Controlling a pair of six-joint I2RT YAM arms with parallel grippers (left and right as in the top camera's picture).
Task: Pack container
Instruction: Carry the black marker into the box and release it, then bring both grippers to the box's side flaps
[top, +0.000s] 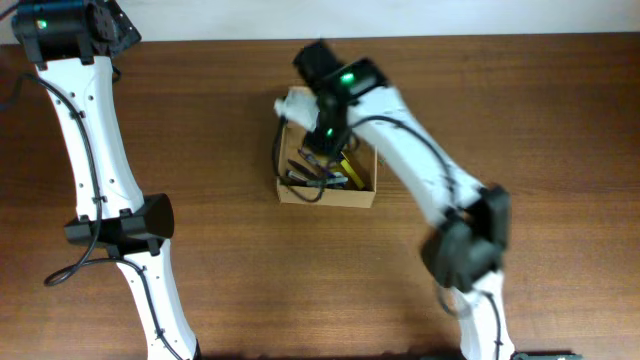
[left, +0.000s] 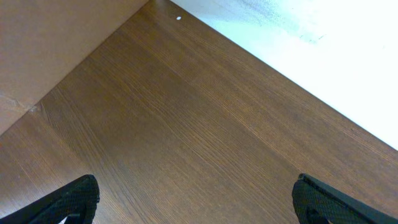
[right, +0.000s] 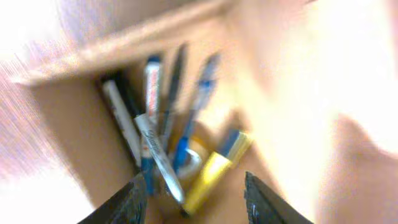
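The container (top: 328, 194) is an open tan cardboard box at the table's middle, its flap lid (top: 296, 103) raised at the far side. Several pens and markers lie inside, among them a yellow highlighter (right: 208, 180), a blue pen (right: 189, 134) and a white marker (right: 155, 152). My right gripper (right: 196, 199) is open and empty, directly above the box's inside; in the overhead view its wrist (top: 335, 95) covers the box's far part. My left gripper (left: 196, 202) is open and empty over bare wood, far from the box.
The brown wooden table (top: 540, 120) ends at a pale wall or edge along the far side (left: 298, 56). My left arm (top: 95, 150) runs down the left side of the table.
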